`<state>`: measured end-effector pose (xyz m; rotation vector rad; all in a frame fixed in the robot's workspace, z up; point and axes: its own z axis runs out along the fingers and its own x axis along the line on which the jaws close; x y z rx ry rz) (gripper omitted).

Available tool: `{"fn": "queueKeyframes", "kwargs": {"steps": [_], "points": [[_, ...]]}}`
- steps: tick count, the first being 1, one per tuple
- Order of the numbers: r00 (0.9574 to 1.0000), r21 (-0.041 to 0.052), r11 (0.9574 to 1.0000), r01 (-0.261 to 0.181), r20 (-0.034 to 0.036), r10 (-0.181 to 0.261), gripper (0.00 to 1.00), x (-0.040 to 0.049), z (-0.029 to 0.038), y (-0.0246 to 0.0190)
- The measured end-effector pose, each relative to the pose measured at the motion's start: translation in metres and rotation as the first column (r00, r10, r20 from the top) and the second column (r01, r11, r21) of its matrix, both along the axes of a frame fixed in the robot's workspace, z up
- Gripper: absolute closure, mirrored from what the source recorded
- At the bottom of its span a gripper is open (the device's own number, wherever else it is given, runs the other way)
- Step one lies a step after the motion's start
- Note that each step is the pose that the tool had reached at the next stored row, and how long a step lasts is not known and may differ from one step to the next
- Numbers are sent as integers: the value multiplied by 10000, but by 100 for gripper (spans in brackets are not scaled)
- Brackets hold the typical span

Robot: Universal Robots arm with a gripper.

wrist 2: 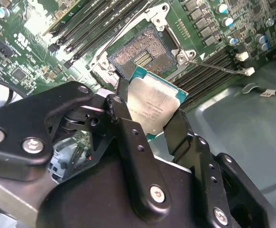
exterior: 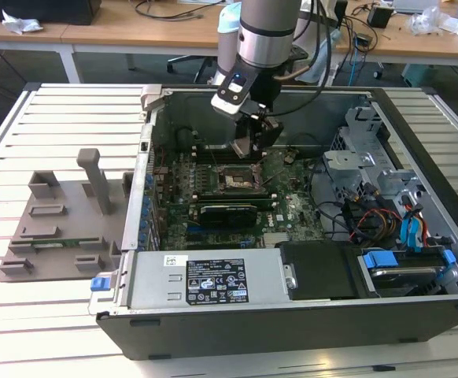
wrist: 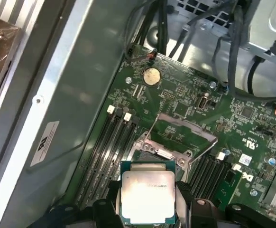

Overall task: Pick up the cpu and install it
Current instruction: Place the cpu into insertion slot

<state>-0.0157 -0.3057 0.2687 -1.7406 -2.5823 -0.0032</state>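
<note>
The cpu (wrist 2: 153,107) is a flat square chip with a silvery top and a thin green rim, and my gripper (wrist 2: 147,121) is shut on it by two opposite edges. In the first wrist view the cpu (wrist: 148,196) hangs just above the motherboard, a short way off the open socket (wrist: 162,151). That socket (wrist 2: 142,51) shows its bare contact field, with its metal frame lifted. In the exterior view my gripper (exterior: 247,147) hangs inside the open computer case, above the socket (exterior: 237,180).
Memory slots (wrist: 112,142) flank the socket on both sides. A coin battery (wrist: 151,76) lies on the board. Drive cages and cable bundles (exterior: 378,197) fill the case at the exterior view's right. A grey fixture (exterior: 64,220) stands on the slatted table at the exterior view's left.
</note>
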Motion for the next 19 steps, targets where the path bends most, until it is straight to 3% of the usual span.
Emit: {"fn": "queueKeyframes", "kwargs": {"steps": [10,15,19], "points": [[9936,0,9936,1127,-1,-1127,45,0,-5,0],[9866,0,9866,1634,0,-1634,45,0,-7,0],[9780,0,9780,2085,0,-2085,45,0,-9,0]]}}
